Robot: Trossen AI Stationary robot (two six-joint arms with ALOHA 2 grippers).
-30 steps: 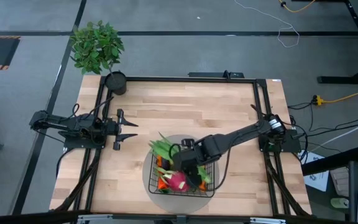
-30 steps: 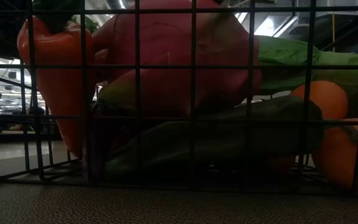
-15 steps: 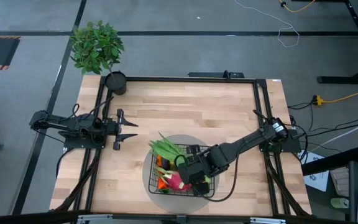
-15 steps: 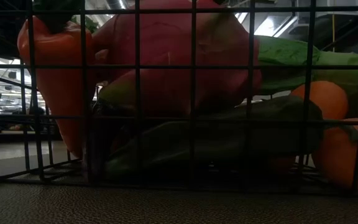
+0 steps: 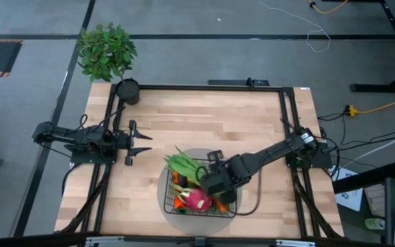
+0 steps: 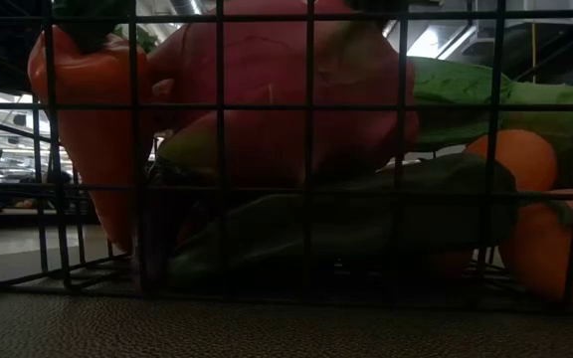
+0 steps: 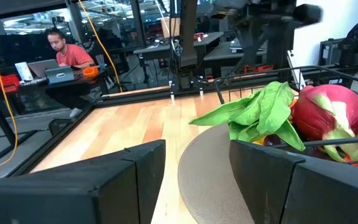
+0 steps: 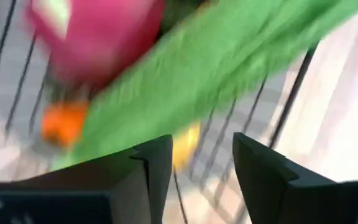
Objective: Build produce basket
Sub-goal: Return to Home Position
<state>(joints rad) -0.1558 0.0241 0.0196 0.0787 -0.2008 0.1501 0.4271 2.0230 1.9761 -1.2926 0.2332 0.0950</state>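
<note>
Right gripper (image 5: 208,182) hovers low over basket (image 5: 228,213), lower centre of frame, fingers spread, nothing held. Produce (image 5: 196,200) is piled inside. Risk: pulling away snags green leaf (image 5: 181,163) or wire rim — basket drags, produce spills. Left gripper (image 5: 141,145) is parked mid-left, fingers spread.

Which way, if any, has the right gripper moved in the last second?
Yes. In the high view the right gripper has drawn back from the near rim of the basket, uncovering the dragon fruit.

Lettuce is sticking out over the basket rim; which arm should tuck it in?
Right, probably. The right gripper hangs over the basket beside the lettuce, fingers open; the left gripper waits well off to the side.
</note>
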